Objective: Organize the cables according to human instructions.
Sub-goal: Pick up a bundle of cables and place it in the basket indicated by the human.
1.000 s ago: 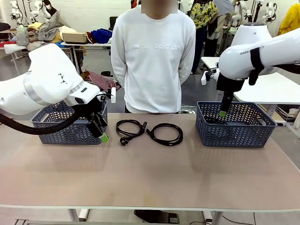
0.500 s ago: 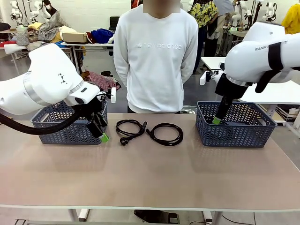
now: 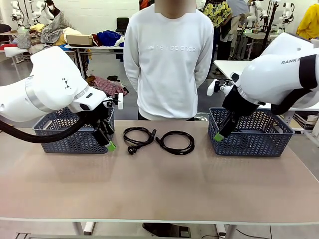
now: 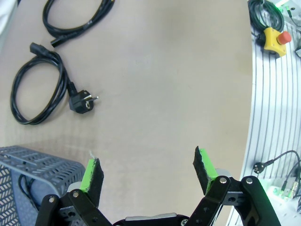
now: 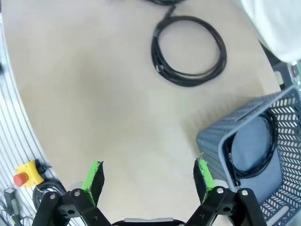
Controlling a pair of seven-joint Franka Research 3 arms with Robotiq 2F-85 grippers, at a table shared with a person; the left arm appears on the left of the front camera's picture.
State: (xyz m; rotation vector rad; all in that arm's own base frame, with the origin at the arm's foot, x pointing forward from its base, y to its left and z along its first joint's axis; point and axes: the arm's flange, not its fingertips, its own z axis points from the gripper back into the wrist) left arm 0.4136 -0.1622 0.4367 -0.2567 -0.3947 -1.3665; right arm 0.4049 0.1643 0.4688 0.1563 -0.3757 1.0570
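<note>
Two black cables lie coiled on the table between the baskets. The left cable [image 3: 130, 131] ends in a chunky plug [image 4: 79, 101]; the right cable [image 3: 191, 146] is a plain ring [image 5: 188, 83]. Beside the left basket [image 3: 75, 135], my left gripper [image 3: 109, 143] hangs open and empty, with green pads [image 4: 91, 173] apart. My right gripper [image 3: 219, 135] is open and empty just outside the front-left corner of the right basket [image 3: 259, 142]. A third cable [image 5: 272, 146] lies inside the right basket, and a fourth cable [image 4: 23, 186] inside the left basket.
A person in a white sweatshirt [image 3: 168, 59] stands at the far edge behind the cables, hands behind the back. A yellow emergency-stop box [image 4: 272, 36] sits on the metal rail at the table's near side. Bare tabletop [image 3: 159, 189] stretches in front of the cables.
My right arm has swung left and down, taking its gripper from over the inside of the right basket to outside its front-left corner. The left arm and the cables have not moved.
</note>
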